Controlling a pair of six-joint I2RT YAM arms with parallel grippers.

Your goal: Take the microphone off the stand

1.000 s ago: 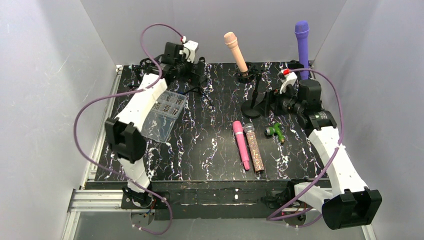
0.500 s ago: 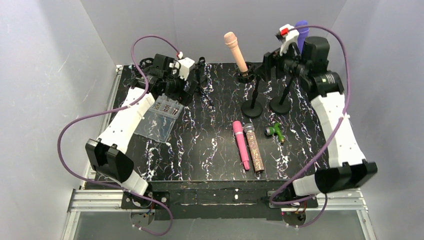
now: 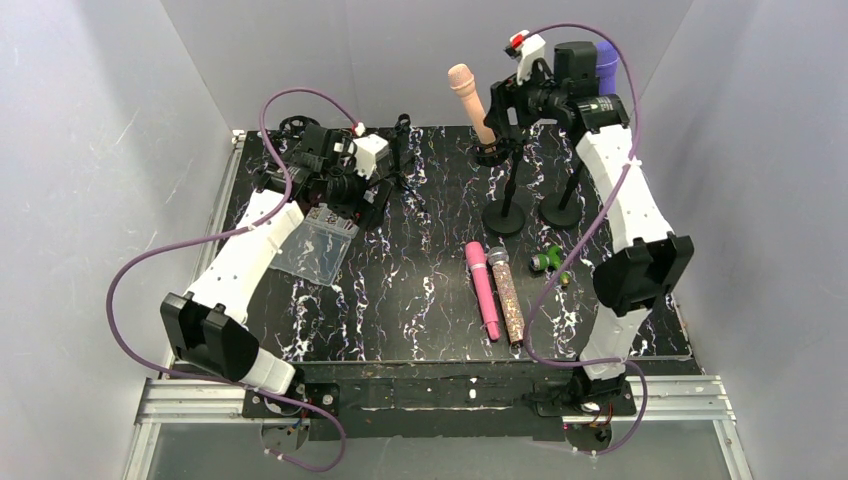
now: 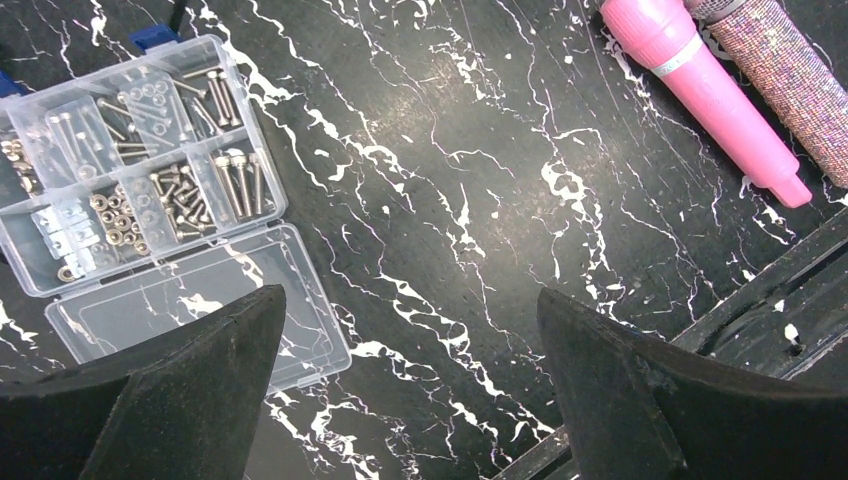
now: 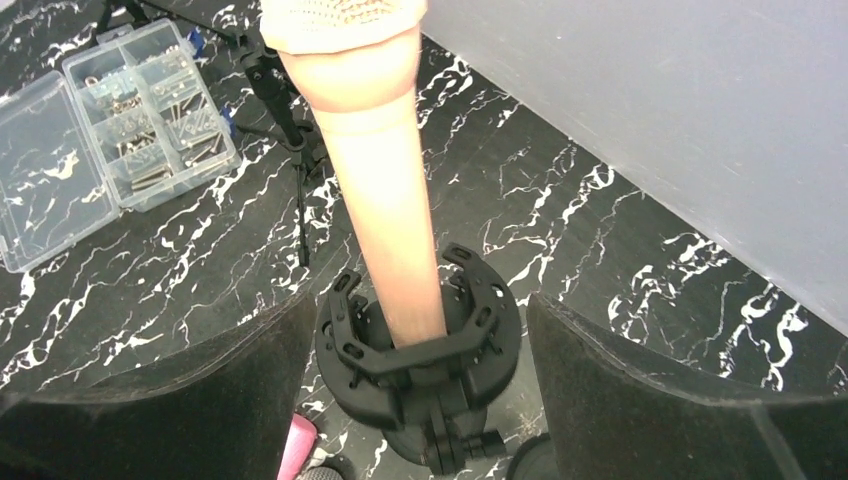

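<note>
1. Pink microphone [image 3: 482, 288] and glitter microphone [image 3: 508, 297]: lying side by side on the table [image 3: 400, 300] toward its near edge. Neither is in a stand.
2. Green item [image 3: 548, 262]: small, just right of those two. Its kind cannot be told.
3. Left gripper [image 4: 410, 330]: jaws spread wide and holding nothing. It hovers over the table beside the clear parts box [image 4: 140, 200] and, by judgement, has no part in the present step.
4. Stand [image 3: 503, 215]: round base past mid-table, with a second stand [image 3: 560, 210] just beside it.
5. Peach microphone [image 5: 385, 230]: upright, slightly tilted, seated in the black clip [image 5: 420, 345] atop the first stand.
6. Right gripper [image 5: 420, 310]: jaws wide apart and empty, one finger on either side of the microphone's shaft. They appear clear of it, though depth is hard to judge here.
7. Purple microphone [image 3: 605, 55]: far right, mostly hidden behind the right arm.
8. Step in hand: approach and alignment, with nothing gripped yet. The next move calls for closing on the shaft above the clip, then drawing it out along its own axis so that the stand does not tip.
</note>
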